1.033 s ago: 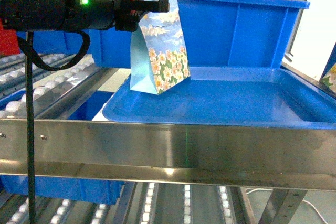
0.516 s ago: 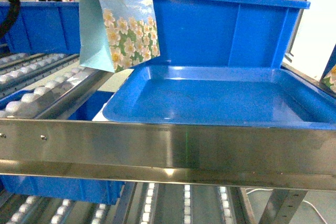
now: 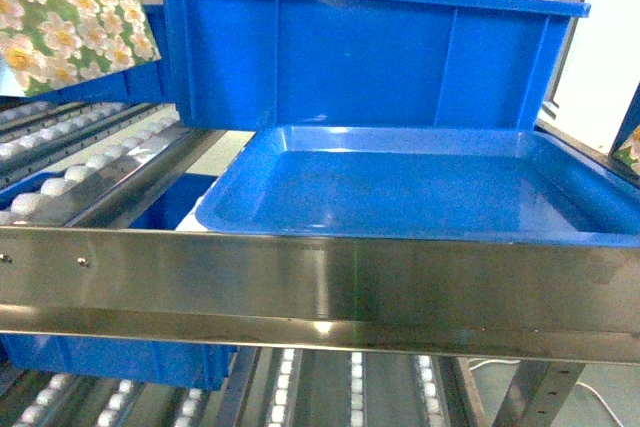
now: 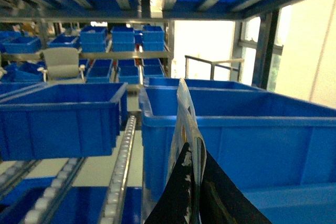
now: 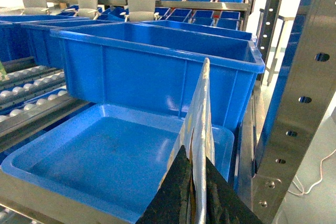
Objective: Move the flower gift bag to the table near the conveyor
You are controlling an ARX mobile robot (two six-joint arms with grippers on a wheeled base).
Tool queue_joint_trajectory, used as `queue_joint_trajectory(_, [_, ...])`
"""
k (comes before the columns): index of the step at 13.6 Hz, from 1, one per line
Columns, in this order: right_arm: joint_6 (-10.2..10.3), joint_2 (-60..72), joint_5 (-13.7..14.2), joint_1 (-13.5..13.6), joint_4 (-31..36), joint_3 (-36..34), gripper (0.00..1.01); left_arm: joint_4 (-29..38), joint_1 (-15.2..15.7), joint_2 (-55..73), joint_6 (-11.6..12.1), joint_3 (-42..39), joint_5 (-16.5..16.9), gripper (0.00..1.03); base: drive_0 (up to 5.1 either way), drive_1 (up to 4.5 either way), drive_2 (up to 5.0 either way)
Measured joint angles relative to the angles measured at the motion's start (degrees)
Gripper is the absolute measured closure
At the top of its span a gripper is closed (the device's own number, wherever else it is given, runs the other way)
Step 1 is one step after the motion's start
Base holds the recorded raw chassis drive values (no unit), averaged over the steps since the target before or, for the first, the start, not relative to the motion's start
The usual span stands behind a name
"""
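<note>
The flower gift bag point(image 3: 70, 17), printed with white blossoms on sky blue, hangs at the top left corner of the head view, above the conveyor point(image 3: 90, 162). In the left wrist view my left gripper point(image 4: 195, 153) is shut on the bag's edge point(image 4: 185, 114), seen end-on between the black fingers. My right gripper point(image 5: 197, 161) is shut on another thin glossy bag point(image 5: 202, 103), held upright over the blue tray's right side. A sliver of flower print point(image 3: 630, 147) shows at the head view's right edge. The table is out of view.
A shallow blue tray point(image 3: 420, 192) sits behind a steel rail point(image 3: 320, 282). A deep blue bin point(image 3: 370, 57) stands behind the tray. More blue bins point(image 4: 58, 119) line the racks. A perforated steel upright point(image 5: 299, 103) stands to the right.
The flower gift bag has gone up and left, from the tray's left edge to over the conveyor. The left arm has left the head view.
</note>
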Motion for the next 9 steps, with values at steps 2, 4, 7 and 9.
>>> queue_joint_trajectory(2, [0.00, 0.00, 0.00, 0.00, 0.00, 0.00, 0.98, 1.16, 4.70, -6.82, -0.46, -3.85, -0.17, 1.01, 0.0, 0.00, 0.0])
queue_joint_trajectory(4, [0.00, 0.00, 0.00, 0.00, -0.02, 0.00, 0.98, -5.16, 13.53, -17.86, -1.92, -9.20, 4.24, 1.01, 0.0, 0.00, 0.0])
queue_joint_trajectory(7, [0.00, 0.00, 0.00, 0.00, 0.00, 0.00, 0.98, -8.57, 12.17, -24.50, -1.33, -12.13, 4.66, 1.01, 0.0, 0.00, 0.0])
queue_joint_trajectory(9, [0.00, 0.00, 0.00, 0.00, -0.02, 0.00, 0.98, -8.59, 11.02, -25.64, -0.94, -12.13, 3.67, 1.01, 0.0, 0.00, 0.0])
